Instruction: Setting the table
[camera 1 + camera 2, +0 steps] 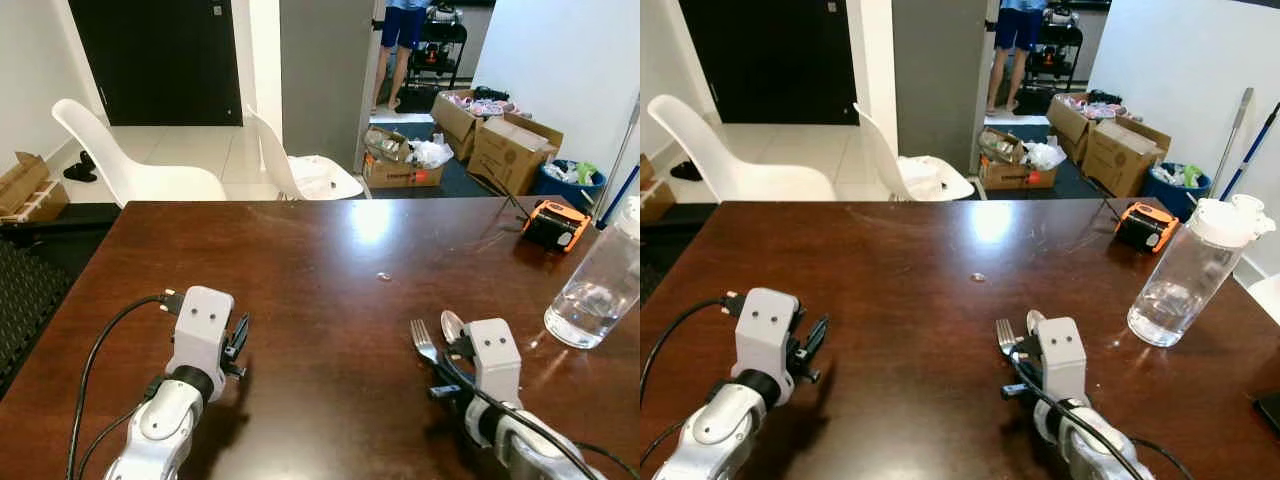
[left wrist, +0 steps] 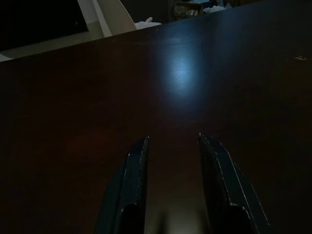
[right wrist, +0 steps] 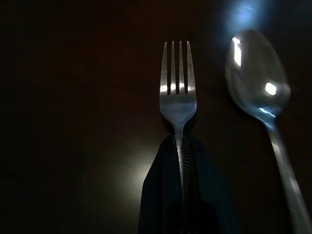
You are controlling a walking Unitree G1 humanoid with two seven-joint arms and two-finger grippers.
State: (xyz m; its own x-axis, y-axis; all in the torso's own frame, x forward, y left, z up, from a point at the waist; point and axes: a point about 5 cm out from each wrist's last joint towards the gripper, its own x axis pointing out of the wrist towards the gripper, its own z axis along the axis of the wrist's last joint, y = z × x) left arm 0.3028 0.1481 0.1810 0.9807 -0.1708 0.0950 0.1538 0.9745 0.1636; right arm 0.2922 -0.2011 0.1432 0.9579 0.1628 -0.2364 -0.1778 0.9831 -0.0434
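- You are facing a dark brown wooden table [image 1: 330, 270]; its far edge runs straight across at 12 o'clock, its left edge slants down toward 8 o'clock, and most of its middle is bare glossy wood with a bright glare patch toward the far side.
- Beyond the far edge you have two white chairs [image 1: 140, 170] at 11 and 12 o'clock, and past them a doorway where a person's legs [image 1: 398, 60] stand among cardboard boxes [image 1: 510, 145].
- At 3 o'clock a clear water bottle [image 1: 1185, 275] with a white cap stands upright, well apart from the cutlery.
- At 2 o'clock an orange and black device [image 1: 555, 224] lies close to the far edge, its cable trailing off the table.
- Your left gripper [image 2: 173, 161] sits low over the table at 8 o'clock, its black fingers [image 2: 131, 180] a narrow gap apart with nothing between them and bare wood ahead.
- Your right gripper [image 3: 183, 161] is at 5 o'clock, fingers pinched together on the handle of the fork [image 3: 178, 92].
- The fork is silver with four tines pointing toward 12 o'clock, and light catches the base of the tines.
- A silver spoon [image 3: 258, 78] lies just beside the fork on its right, bowl up and parallel to it, not touching.
- A small pale crumb [image 1: 384, 276] lies near the table's centre.
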